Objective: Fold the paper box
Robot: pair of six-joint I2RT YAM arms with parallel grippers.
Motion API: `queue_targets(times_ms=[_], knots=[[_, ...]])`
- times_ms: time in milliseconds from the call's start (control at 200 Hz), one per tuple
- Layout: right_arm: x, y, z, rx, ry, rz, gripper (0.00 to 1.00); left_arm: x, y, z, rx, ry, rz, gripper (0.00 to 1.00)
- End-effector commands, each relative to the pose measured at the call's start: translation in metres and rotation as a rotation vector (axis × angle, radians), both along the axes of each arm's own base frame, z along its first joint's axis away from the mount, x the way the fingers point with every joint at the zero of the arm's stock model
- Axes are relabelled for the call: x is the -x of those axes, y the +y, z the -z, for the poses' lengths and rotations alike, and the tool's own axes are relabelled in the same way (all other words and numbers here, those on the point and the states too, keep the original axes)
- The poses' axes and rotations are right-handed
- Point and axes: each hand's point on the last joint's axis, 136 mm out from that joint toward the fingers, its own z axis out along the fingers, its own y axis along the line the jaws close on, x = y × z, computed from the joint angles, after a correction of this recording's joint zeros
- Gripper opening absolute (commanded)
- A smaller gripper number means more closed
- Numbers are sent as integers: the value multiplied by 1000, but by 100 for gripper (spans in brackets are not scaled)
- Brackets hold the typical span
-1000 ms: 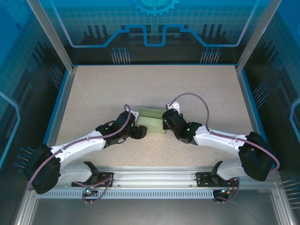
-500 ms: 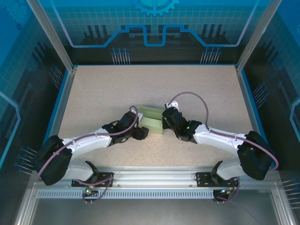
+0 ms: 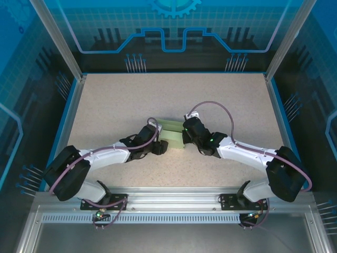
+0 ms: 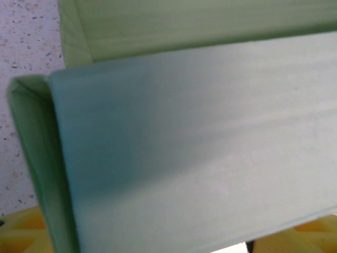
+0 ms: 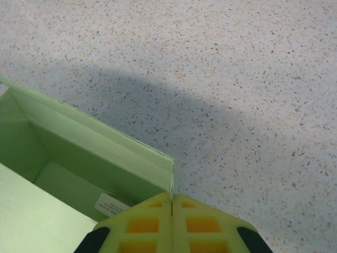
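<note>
Left pincer (image 3: pixel 159 148): fingers spread, broad flap of paper box (image 3: pixel 171 134) lying across them; we cannot tell any pinch. We'd press flap forward slowly, along crease (thin card buckles). Box sits between both pincers on tabletop (image 3: pixel 158 95): pale mint, walls partly raised. Right pincer (image 5: pixel 171 197): pressed together on wall's end; best used as firm anchor.
</note>
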Motion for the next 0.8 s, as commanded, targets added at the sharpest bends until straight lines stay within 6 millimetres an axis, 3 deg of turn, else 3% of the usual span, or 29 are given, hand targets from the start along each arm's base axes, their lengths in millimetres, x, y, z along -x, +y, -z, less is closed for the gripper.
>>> queue_targets(times_ms=[0, 105, 130, 795], knots=[[7, 15, 4, 9, 61, -127, 0, -23, -17, -24, 80, -76, -35, 68], [10, 11, 13, 14, 114, -167, 0, -27, -22, -26, 81, -91, -51, 67], [4, 15, 3, -4, 103, -170, 0, -28, -23, -27, 79, -95, -53, 67], [-24, -1, 1, 23, 165, -369, 0, -26, -92, -34, 135, -122, 78, 66]])
